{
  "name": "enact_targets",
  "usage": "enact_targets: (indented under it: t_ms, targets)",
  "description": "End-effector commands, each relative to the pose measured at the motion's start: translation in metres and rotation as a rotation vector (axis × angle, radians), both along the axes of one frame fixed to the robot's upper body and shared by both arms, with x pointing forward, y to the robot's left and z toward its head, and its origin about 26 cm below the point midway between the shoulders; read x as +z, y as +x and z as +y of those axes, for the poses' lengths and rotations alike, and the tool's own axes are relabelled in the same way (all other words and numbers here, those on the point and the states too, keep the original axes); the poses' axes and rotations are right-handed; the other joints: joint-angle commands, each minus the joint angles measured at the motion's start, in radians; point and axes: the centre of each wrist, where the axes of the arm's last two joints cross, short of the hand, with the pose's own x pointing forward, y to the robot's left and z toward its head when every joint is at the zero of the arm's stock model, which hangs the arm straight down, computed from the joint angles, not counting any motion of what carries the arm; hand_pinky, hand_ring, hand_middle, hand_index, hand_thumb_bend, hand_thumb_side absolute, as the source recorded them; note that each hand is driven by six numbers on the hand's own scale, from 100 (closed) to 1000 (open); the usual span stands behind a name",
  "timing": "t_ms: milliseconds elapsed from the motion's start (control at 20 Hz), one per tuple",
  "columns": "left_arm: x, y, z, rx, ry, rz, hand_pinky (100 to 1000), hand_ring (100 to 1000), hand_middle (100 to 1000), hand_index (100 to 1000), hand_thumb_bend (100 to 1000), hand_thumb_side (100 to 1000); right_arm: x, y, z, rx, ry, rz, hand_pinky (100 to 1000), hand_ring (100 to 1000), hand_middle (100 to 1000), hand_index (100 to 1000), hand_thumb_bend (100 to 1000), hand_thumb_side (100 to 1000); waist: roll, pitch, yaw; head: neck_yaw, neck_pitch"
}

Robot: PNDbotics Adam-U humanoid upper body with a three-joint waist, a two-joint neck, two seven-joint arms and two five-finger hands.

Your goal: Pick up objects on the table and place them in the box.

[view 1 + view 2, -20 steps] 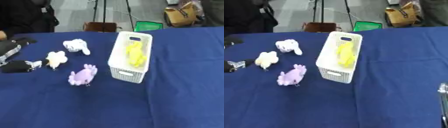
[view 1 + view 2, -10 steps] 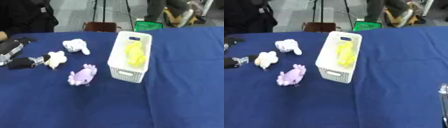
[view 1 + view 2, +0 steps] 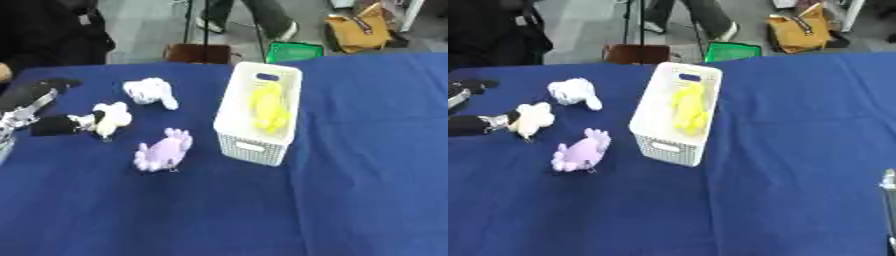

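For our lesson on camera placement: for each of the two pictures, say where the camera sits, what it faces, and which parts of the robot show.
Left eye view: in the head, looking down at the blue table; left hand at the cream toy.
Right eye view: beside it, same aim; a sliver of the right arm at the lower right edge.
Shared: white box, purple toy, white toy.

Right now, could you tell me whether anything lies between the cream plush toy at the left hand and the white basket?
Nothing visible blocks it. The cream plush toy sits at the left hand; bare blue tablecloth runs to the white basket. The purple plush toy lies nearer, the white plush toy farther back.
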Motion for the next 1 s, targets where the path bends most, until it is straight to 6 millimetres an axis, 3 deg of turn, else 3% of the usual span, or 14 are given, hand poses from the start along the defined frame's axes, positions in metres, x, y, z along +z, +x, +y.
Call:
enact_targets:
  t_ms: [50,450,1000]
  targets:
    - [0.008,0.004,0.006,0.013,0.036,-0.007,868,918,927,1000,463,726,0.007,-0.003,0.0,0.009,-0.009,-0.027,817,836,668,759,100,915,0.0,-0.017,-0.001,0.005,-0.012]
    - [-0.004,0.023,0.011,0.065,0.115,0.071,861,921,927,1000,501,678,0.006,-0.003,0.001,0.018,-0.008,-0.021,817,836,668,757,100,910,0.0,-0.016,-0.012,0.016,-0.016]
    - [-0.018,0.042,0.015,0.113,0.164,0.135,865,935,944,1000,543,679,0.006,-0.003,0.002,0.024,-0.007,-0.017,818,837,668,751,100,907,0.0,-0.013,-0.025,0.034,-0.019]
